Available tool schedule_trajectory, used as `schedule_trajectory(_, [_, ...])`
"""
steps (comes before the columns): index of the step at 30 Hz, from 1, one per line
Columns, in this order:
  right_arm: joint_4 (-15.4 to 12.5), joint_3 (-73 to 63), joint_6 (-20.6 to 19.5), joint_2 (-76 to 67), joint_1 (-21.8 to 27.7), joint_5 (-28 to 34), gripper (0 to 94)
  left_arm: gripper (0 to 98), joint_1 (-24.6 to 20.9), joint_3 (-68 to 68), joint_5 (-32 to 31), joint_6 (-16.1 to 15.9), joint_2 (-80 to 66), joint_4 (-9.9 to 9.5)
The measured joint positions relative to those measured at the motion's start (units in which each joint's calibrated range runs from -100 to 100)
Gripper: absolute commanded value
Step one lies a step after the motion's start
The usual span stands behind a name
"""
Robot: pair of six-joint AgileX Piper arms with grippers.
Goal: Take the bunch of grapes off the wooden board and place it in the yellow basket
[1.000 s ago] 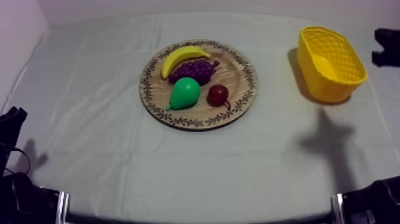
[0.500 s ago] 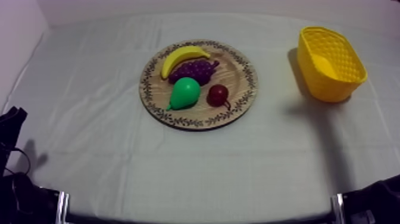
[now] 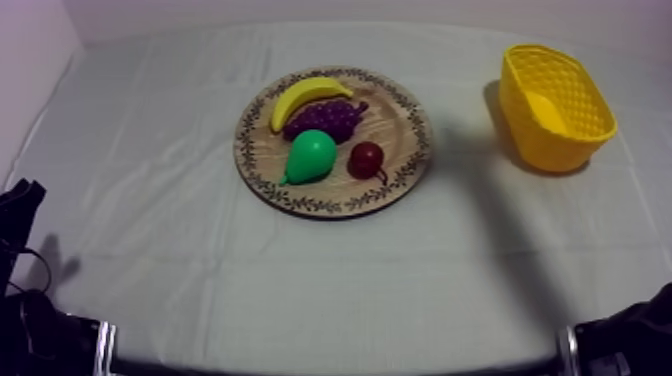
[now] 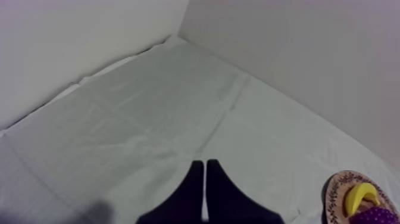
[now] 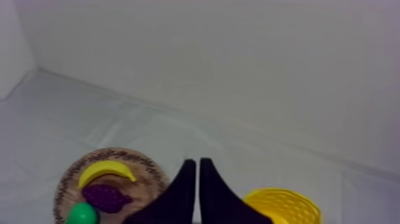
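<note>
The purple bunch of grapes [image 3: 325, 118] lies on the round wooden board [image 3: 400, 120] at the table's middle, between a banana [image 3: 308, 97] behind it and a green pear [image 3: 310, 156] in front. A small red fruit [image 3: 366, 158] sits to its right. The yellow basket [image 3: 560, 150] stands at the far right. My right gripper [image 5: 197, 164] is shut on nothing, high above the cloth, between the board [image 5: 146, 176] with the grapes [image 5: 106, 196] and the basket [image 5: 280, 193]. My left gripper [image 4: 205, 170] is also shut on nothing, far from the board [image 4: 334, 189].
Black parts of my left arm [image 3: 20, 210] and my right arm [image 3: 625, 340] sit at the table's near corners. White walls close the table's far side and its left side. Bare cloth lies between board and basket.
The black part of the right arm at the top view's upper right edge one second ago is gone. Its shadow on the cloth has slid left toward the board.
</note>
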Motion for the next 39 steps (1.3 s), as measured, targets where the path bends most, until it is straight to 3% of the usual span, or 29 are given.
schedule_trajectory(9, [0.67, -6.18, -1.44, 5.86, -6.54, 2.13, 0.4, 0.1, 0.0, 0.0, 0.0, 0.0, 0.0, 0.0])
schedule_trajectory(18, [4.24, -11.15, -3.7, 12.94, -11.66, 4.23, 0.4, 0.1, 0.0, 0.0, 0.0, 0.0, 0.0, 0.0])
schedule_trajectory(39, [7.1, -31.72, -4.56, 32.54, -16.43, 16.35, 0.4, 0.1, 0.0, 0.0, 0.0, 0.0, 0.0, 0.0])
